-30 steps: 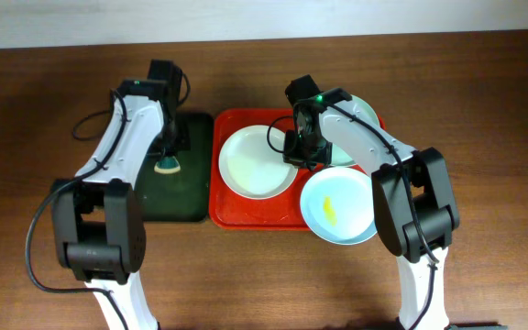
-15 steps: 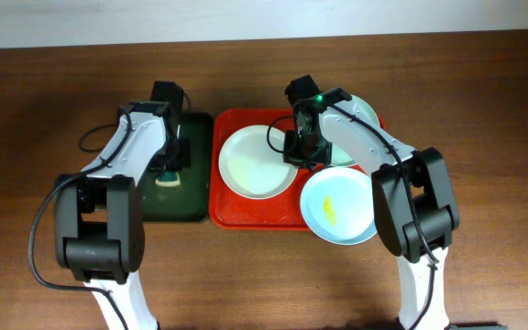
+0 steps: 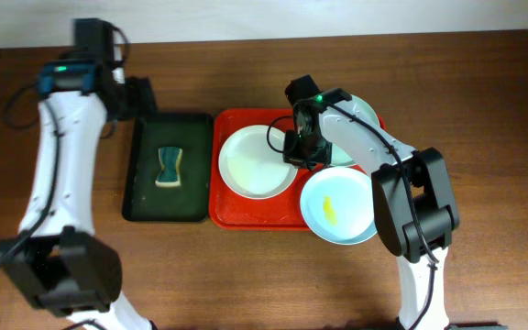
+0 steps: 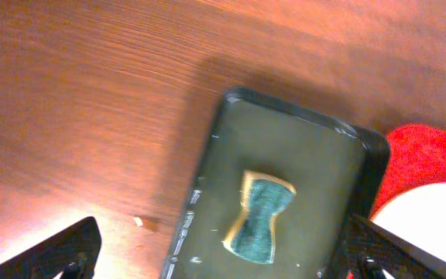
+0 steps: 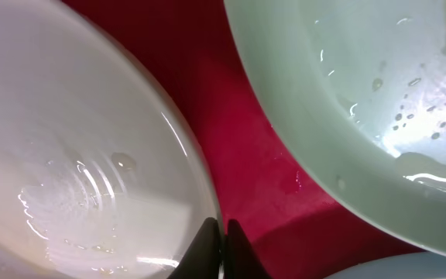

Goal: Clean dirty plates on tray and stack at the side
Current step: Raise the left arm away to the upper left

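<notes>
The red tray (image 3: 232,213) holds a white plate (image 3: 255,163) on its left. A pale blue-green plate (image 3: 363,114) sits at the tray's back right, partly under the right arm. Another pale plate with a yellow smear (image 3: 339,207) overlaps the front right corner. My right gripper (image 3: 298,152) is shut on the white plate's right rim; close up, the fingertips (image 5: 223,242) pinch the edge of the white plate (image 5: 76,155), with the red tray (image 5: 262,178) and the pale plate (image 5: 362,93) beside them. My left gripper (image 3: 134,94) hangs open and holds nothing, behind the green tray's back left corner.
A dark green tray (image 3: 145,197) lies left of the red one, with a blue-green and yellow sponge (image 3: 168,167) on it. From the left wrist, the sponge (image 4: 262,218) lies loose on the green tray (image 4: 308,147). A small crumb (image 4: 142,223) is on the wooden table.
My left gripper has opened, left the sponge on the green tray, and risen away to the back left. The right arm and the plates have not moved.
</notes>
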`<state>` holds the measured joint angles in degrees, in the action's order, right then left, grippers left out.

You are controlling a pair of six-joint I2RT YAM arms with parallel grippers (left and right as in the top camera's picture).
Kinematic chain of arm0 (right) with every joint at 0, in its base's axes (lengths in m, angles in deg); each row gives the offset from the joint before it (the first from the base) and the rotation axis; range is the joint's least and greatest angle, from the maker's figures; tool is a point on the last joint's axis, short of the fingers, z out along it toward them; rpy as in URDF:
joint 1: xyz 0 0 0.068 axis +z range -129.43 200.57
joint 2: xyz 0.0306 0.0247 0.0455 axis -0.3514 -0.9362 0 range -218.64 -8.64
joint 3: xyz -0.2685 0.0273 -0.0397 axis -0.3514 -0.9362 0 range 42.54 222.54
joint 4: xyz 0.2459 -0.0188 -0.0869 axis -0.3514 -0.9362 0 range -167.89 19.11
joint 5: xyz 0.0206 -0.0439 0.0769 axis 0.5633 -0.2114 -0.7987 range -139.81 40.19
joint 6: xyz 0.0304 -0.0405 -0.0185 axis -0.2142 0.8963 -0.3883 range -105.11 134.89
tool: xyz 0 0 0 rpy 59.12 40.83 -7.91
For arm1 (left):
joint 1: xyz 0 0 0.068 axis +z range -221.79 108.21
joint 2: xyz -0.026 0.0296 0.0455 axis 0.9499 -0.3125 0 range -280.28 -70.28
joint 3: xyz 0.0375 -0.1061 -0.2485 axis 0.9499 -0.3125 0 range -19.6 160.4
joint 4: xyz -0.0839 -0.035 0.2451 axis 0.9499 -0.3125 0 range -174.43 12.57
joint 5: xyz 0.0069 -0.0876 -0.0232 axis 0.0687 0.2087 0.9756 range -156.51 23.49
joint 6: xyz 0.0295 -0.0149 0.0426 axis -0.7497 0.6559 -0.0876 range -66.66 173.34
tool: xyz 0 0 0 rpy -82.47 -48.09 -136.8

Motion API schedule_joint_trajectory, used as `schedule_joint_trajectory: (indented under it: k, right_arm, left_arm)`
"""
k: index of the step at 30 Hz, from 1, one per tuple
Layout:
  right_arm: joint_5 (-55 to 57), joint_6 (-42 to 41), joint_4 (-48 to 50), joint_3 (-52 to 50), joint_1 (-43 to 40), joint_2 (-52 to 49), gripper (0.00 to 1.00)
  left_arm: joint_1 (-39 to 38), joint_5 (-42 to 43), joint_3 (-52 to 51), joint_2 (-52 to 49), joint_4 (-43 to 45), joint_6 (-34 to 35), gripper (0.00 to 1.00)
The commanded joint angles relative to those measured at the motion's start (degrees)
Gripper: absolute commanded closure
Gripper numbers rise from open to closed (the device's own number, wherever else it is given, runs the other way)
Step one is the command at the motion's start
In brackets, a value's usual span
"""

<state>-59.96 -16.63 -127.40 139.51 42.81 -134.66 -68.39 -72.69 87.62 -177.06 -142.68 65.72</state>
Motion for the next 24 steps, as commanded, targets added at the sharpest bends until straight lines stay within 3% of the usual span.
schedule_joint_trajectory:
  k: [1,13,19,24]
  right_arm:
    - [0.3,-0.5,0.1,0.7,0.6,0.2,0.84]
    - [0.3,-0.5,-0.3,0.7,0.6,-0.1,0.81]
    - [0.3,-0.5,0.9,0.7,0.8,-0.8,0.89]
    - [0.7,-0.5,0.7,0.6,1.0,-0.9,0.90]
  left_arm:
    - [3.7,0.8,0.7,0.7,-0.4,2.7,0.01]
    - [4.7,0.8,0.7,0.7,-0.4,2.7,0.00]
    - [4.6,0.8,0.7,0.7,-0.4,2.7,0.01]
    - [4.6,0.8,0.7,0.7,-0.4,2.7,0.01]
